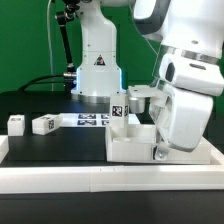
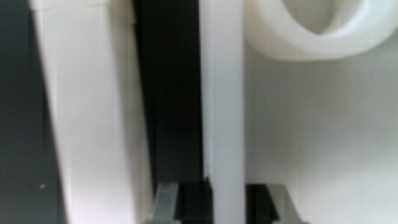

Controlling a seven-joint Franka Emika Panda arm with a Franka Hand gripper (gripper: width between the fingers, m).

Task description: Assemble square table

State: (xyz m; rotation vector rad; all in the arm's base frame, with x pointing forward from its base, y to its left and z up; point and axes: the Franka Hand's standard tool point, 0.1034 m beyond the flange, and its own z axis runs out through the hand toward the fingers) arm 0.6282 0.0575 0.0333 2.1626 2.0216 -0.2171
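The white square slab lies at the front of the table, just short of the long white rail. My gripper reaches down at the middle of the slab's front wall. In the wrist view the fingers press on both sides of a thin white wall of the slab; a round hole shows in the slab beside it. The gripper is shut on that wall. Two short white legs lie on the exterior view's left. One more tagged leg stands at the slab's back-left corner.
The marker board lies flat mid-table, behind the slab. The robot's base stands at the back. In the wrist view the rail runs alongside the gripped wall, with a dark gap between them.
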